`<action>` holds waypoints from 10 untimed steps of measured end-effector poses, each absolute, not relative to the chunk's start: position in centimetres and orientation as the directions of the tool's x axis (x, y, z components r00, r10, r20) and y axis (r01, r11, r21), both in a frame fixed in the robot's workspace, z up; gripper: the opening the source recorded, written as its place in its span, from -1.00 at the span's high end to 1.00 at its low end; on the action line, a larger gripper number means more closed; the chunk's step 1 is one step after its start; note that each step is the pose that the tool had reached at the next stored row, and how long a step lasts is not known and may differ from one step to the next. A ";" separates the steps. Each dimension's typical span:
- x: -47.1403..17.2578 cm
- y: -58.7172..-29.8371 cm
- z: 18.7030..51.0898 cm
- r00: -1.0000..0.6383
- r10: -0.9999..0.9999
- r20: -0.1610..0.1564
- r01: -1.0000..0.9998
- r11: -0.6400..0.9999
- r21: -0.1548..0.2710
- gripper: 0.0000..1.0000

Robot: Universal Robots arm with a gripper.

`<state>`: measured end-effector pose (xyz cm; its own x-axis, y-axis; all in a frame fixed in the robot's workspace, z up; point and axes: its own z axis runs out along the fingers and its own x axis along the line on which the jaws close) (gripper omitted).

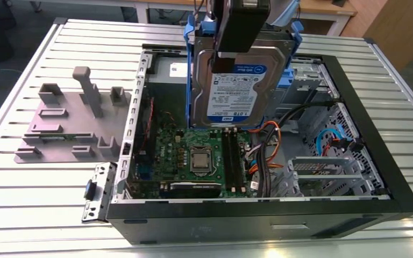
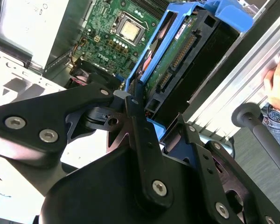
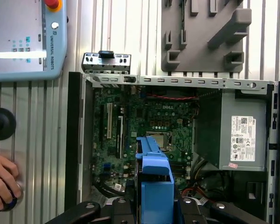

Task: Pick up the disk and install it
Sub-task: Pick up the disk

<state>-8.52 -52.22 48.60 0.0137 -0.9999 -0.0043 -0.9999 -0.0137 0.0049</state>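
The disk (image 1: 239,91) is a silver drive with a white-and-blue label, clipped in a blue bracket. It hangs upright, label facing the exterior view, above the back part of the open computer case (image 1: 264,212). My gripper (image 1: 236,45) comes down from above and is shut on the disk's upper end. In the second wrist view, the black fingers (image 2: 139,126) clamp the blue frame, and the disk (image 2: 186,51) shows its connector edge. In the first wrist view, the blue bracket (image 3: 154,182) hangs over the motherboard (image 3: 149,126).
A grey plastic stand (image 1: 77,118) with upright posts sits on the slatted table at the exterior view's left. Cables (image 1: 264,156) and a metal cage (image 1: 314,80) fill the case's right side. A person's hand (image 3: 2,179) rests beside a control tablet (image 3: 23,37).
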 end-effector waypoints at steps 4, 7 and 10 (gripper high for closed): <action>-8.5 -52.4 48.6 0.014 -1.000 -0.004 -1.000 -0.014 0.005 0.27; -8.5 -52.5 48.6 0.014 -1.000 -0.004 -1.000 -0.014 0.005 0.27; -8.5 -52.6 48.6 0.014 -1.000 -0.004 -1.000 -0.014 0.005 0.27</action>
